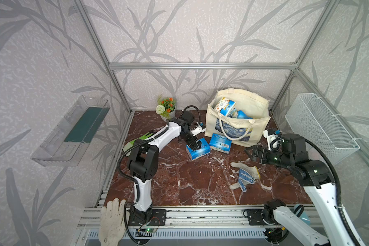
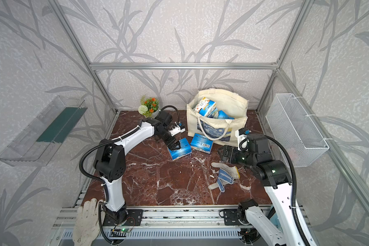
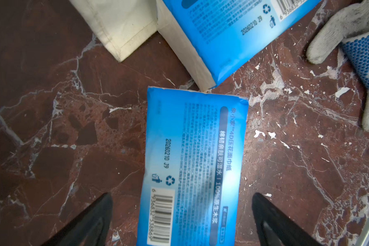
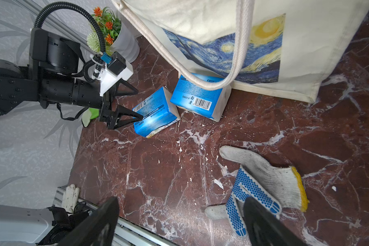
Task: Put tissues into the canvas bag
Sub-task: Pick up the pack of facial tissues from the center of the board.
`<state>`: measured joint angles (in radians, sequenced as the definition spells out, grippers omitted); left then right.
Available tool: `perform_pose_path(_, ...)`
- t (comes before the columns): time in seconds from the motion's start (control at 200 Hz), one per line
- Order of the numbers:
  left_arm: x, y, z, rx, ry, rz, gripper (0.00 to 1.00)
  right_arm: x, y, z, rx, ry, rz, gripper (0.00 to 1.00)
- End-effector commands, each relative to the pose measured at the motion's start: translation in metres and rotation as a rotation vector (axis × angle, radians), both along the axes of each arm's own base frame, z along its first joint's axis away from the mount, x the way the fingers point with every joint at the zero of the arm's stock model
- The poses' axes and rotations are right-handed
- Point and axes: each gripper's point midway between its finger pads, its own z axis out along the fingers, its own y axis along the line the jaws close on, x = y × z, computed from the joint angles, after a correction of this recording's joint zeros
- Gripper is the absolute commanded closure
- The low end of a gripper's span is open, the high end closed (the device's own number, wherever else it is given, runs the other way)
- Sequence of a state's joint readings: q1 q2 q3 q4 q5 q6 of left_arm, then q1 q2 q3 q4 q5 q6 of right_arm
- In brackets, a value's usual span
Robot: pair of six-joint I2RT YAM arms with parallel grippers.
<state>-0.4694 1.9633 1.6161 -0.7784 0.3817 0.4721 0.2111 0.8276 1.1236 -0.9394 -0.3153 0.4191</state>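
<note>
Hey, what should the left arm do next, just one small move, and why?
Probably lower the left gripper a little and close it on the tissue pack. In the left wrist view its jaws stand open with the pack lying between them, a gap on each side, so nothing is gripped yet, and the pack lies on the table outside the canvas bag.

Grey leaf-patterned walls (image 1: pixel 179 32), silver frame bars (image 1: pixel 200 66), red-brown marble tabletop (image 1: pixel 190 181) veined white, clear plastic shelf (image 1: pixel 68 136) on one side wall, white mesh basket (image 1: pixel 320 123) opposite.
</note>
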Motion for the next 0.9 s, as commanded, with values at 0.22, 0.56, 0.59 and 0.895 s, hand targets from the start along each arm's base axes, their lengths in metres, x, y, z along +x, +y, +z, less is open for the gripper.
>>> perform_pose_path(0.22,0.014,-0.006,-0.023,0.053,-0.061,-0.021,0.01,-0.001,0.000,0.001,0.002,-0.009,-0.001,0.08)
perform_pose_path(0.56,-0.003,-0.014,-0.037,0.033,0.030,-0.095,0.00,-0.002,-0.001,0.001,0.001,-0.008,-0.004,0.08)
perform_pose_path(0.59,-0.003,-0.014,-0.039,0.038,0.034,-0.096,0.01,-0.002,-0.001,0.001,0.000,-0.007,-0.003,0.08)
perform_pose_path(0.895,-0.008,-0.014,-0.045,0.041,0.060,-0.121,0.01,-0.002,0.000,0.002,0.002,-0.009,-0.001,0.08)
